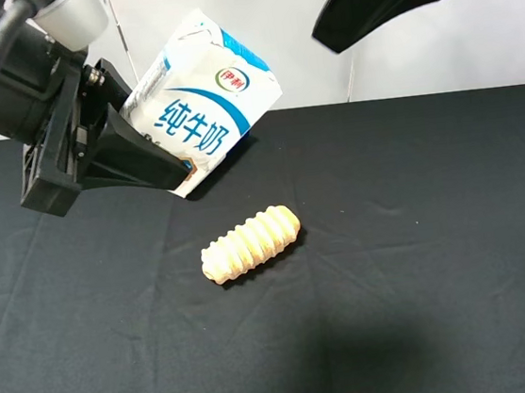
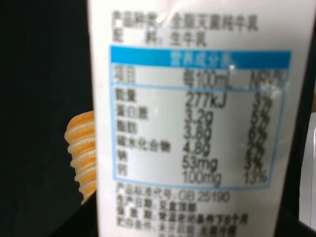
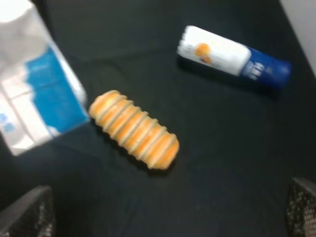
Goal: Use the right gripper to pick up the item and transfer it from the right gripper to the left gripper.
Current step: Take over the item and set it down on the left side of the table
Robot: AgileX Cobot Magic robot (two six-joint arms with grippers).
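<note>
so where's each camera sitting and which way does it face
exterior high: overhead, looking down on the black table; shows the left gripper holding the milk carton, the right gripper aloft.
left wrist: on the left arm, close against the carton's label; no fingers clearly show.
right wrist: on the right arm, looking down at the bottle; its fingertips spread wide.
shared: all three show carton and roll.

Looks like a robot lab: black-clothed table (image 1: 443, 280); bare white wall (image 1: 510, 35) behind.
</note>
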